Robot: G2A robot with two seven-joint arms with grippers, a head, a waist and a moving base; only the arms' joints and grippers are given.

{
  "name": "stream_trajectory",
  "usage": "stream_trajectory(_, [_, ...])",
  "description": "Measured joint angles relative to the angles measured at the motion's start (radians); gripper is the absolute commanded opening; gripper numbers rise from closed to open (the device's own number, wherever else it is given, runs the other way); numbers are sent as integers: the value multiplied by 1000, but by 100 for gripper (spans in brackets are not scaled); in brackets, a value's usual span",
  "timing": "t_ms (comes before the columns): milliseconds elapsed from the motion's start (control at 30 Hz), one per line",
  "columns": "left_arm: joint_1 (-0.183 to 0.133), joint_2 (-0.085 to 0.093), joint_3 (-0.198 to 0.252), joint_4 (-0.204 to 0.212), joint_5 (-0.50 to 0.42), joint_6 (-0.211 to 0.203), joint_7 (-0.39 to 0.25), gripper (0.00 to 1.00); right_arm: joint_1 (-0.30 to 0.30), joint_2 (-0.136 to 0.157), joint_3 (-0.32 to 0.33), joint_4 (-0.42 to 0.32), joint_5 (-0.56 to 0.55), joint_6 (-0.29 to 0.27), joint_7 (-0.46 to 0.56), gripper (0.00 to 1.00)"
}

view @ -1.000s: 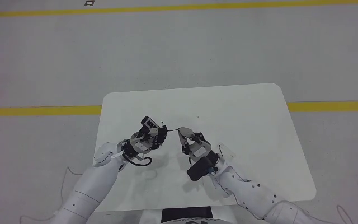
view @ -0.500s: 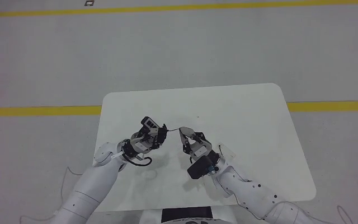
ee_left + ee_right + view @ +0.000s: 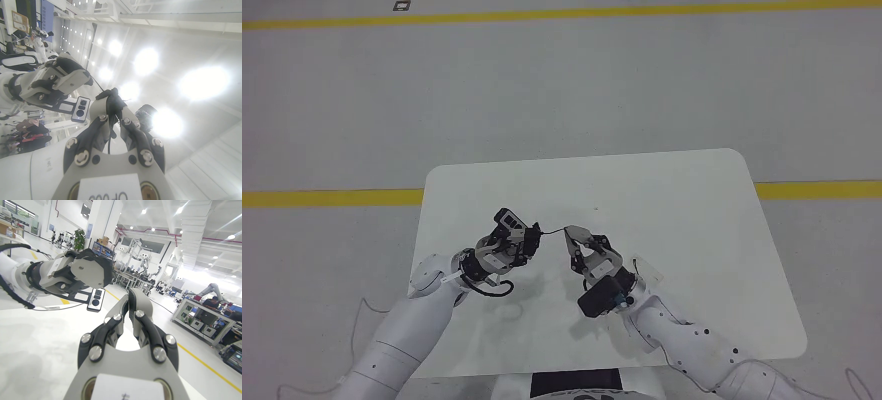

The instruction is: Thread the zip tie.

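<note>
The zip tie (image 3: 552, 230) is a thin black strand stretched between my two grippers above the middle of the white table (image 3: 692, 200). My left gripper (image 3: 530, 240) is shut on one end. In the left wrist view the strand (image 3: 96, 82) runs up between the left gripper (image 3: 113, 100) fingers and on into the right gripper (image 3: 88, 79). My right gripper (image 3: 573, 240) is shut on the other end, its fingers (image 3: 136, 302) pressed together. It faces the black-padded left gripper (image 3: 105, 272) a short way off. The strand is too thin to make out in the right wrist view.
Bare table surface lies all around the grippers, with rounded edges on every side. A yellow floor line (image 3: 322, 197) runs past the table on both sides. Workbenches and other machines (image 3: 204, 317) stand far off in the hall.
The right arm's wrist has shifted slightly to the right and forward. The left arm has stayed put, and the strand still spans the two grippers.
</note>
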State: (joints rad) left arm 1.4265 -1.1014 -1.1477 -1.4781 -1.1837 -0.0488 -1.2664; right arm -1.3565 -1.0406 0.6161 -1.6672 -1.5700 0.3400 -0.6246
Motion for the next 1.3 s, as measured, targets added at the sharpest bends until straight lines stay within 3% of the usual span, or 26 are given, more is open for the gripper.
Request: stream_trajectory(1300, [0, 0, 0, 0, 0, 0, 0, 0, -17, 3, 31, 6, 0, 0, 35, 0])
